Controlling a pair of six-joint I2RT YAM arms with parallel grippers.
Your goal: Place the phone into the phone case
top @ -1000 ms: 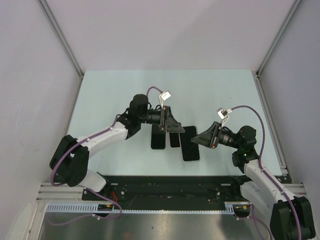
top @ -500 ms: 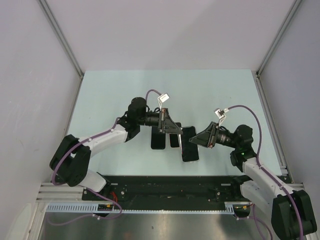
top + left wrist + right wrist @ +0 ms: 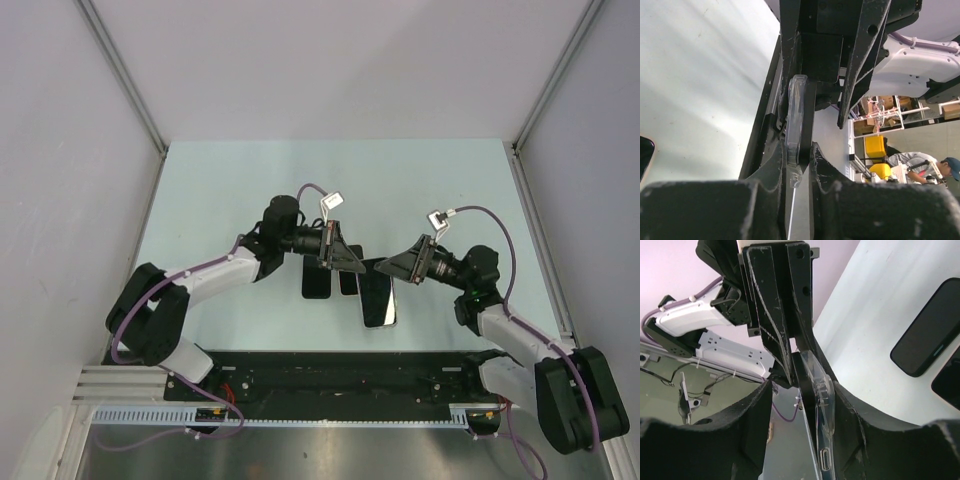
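Left gripper (image 3: 796, 155) was clamped narrow on just the rim of the clear phone case (image 3: 795, 107), while the right gripper (image 3: 805, 390) jaws looked partly open around the phone and case.

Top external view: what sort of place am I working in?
Probably a robot test cell in a lab: pale green tabletop boxed in by white wall panels on aluminium posts; the left wrist view shows a person in a blue cap beyond.

My left arm (image 3: 215, 272) and right arm (image 3: 520, 335) are white with black joints, trailing purple cables (image 3: 495, 225). My left gripper (image 3: 796, 150) and right gripper (image 3: 802, 385) are black with pale scuffs. The phone case (image 3: 795, 115) is clear; the phone (image 3: 378, 300) is glossy black. At its nine o'clock, a second phone (image 3: 317, 283), also black. The table (image 3: 420, 180) is pale mint.
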